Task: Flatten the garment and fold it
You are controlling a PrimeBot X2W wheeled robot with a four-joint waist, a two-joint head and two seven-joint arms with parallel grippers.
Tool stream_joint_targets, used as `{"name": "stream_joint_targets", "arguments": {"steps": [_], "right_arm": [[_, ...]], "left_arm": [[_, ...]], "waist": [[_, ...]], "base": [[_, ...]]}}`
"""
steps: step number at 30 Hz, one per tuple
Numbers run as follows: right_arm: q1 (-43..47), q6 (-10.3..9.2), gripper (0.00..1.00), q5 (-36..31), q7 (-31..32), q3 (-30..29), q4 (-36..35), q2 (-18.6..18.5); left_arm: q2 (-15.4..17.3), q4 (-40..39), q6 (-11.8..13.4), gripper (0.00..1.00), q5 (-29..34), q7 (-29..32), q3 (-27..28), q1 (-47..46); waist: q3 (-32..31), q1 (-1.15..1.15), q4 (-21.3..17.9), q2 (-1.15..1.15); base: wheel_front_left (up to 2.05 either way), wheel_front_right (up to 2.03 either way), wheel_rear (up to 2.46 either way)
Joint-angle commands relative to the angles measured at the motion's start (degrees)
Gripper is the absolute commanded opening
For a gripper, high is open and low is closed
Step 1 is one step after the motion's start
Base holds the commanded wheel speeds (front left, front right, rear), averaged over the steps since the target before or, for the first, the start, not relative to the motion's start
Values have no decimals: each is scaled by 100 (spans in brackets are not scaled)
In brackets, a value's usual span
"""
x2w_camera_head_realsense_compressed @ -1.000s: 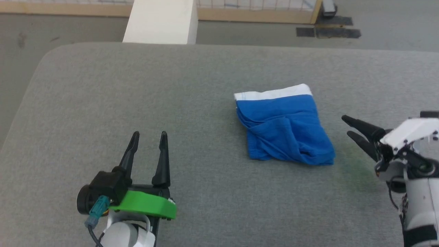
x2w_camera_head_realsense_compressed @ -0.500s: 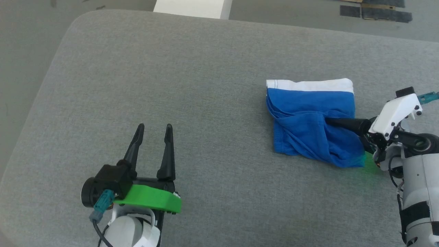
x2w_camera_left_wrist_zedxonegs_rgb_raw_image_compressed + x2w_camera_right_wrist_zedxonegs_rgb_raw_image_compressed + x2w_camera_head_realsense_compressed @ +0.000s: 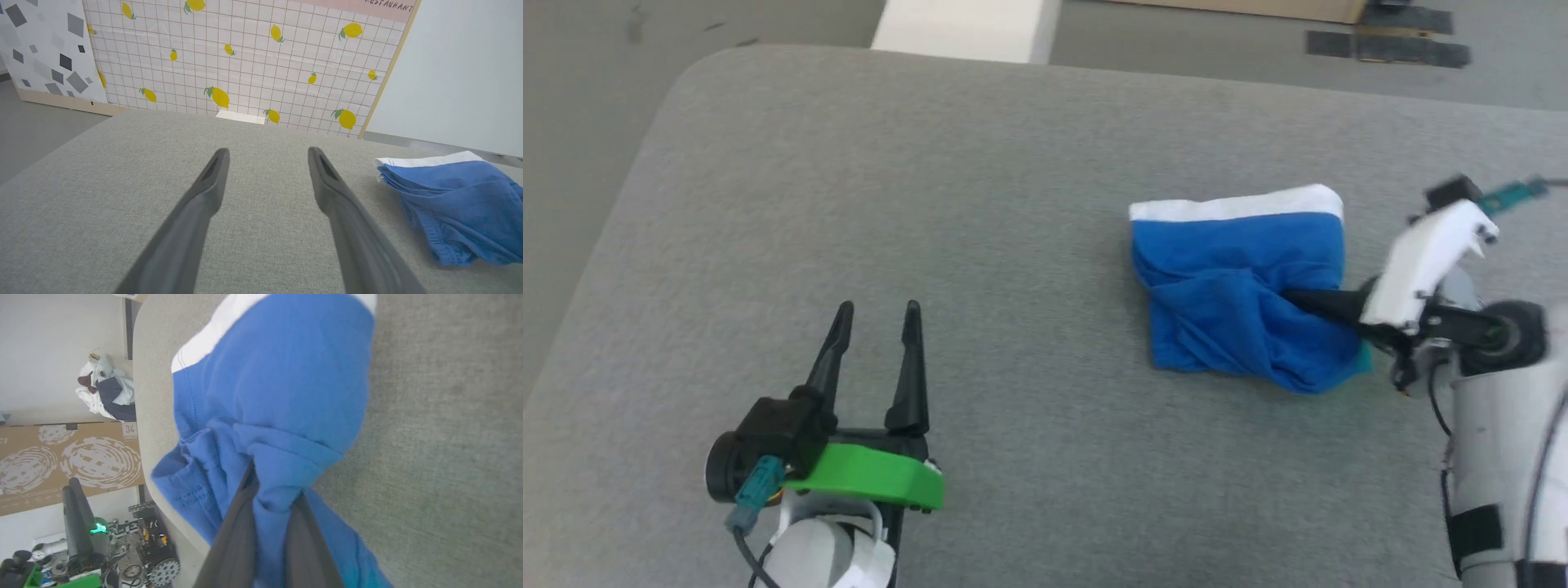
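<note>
Gripping bunched shorts [image 3: 1241, 294] with right fingers [image 3: 239, 531], right side of worktop [image 3: 931, 204]; with left fingers [image 3: 909, 367] apart, idle.
Lift slowly, shake layers loose, lay flat before folding.

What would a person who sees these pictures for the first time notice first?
The bright blue shorts, crumpled with a white band along the far edge, stand out on the grey table, right of its middle. The right tool is shut on a fold of them from the right side, while the left tool hangs open over the table at the front left.
</note>
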Motion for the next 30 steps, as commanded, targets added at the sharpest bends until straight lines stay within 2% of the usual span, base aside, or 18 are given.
{"name": "stream_joint_targets", "arguments": {"steps": [1, 4, 7, 12, 16, 22, 30], "right_arm": [[148, -6, 0, -180, -8, 293, -225, 9], [303, -6, 0, -439, 44, 1019, -752, -31], [326, -6, 0, -504, 158, 1469, -1086, -91], [249, -6, 0, -829, 227, 2440, -1591, -550], [108, -6, 0, -1022, -32, 2892, -1707, -938], [-217, -6, 0, -1386, -830, 3186, -1390, -1371], [-851, -6, 0, -1886, -1924, 3321, -360, -1669]], "left_arm": [[-12, 8, -1, 100, 35, -26, 45, 57], [-12, 17, -36, 100, 87, -26, 149, 111], [-12, 22, -79, 100, 127, -26, 184, 107], [-12, 11, -152, 100, 241, -26, 218, -25], [-12, 10, -208, 100, 374, -26, 230, -190], [45, 61, -339, 100, 625, -26, 251, -387], [311, 88, -440, 100, 893, -26, 147, -709]], "waist": [[-90, 0, -335, 0], [-138, 0, -759, 0], [-148, 0, -1116, 0], [-44, 0, -1876, 0], [153, 0, -2367, 0], [521, 0, -2962, 0], [1156, 0, -3464, 0]], "base": [[0, 0, 0], [0, 0, 0], [0, 0, 0], [0, 0, 0], [0, 0, 0], [0, 0, 0], [0, 0, 0]]}}
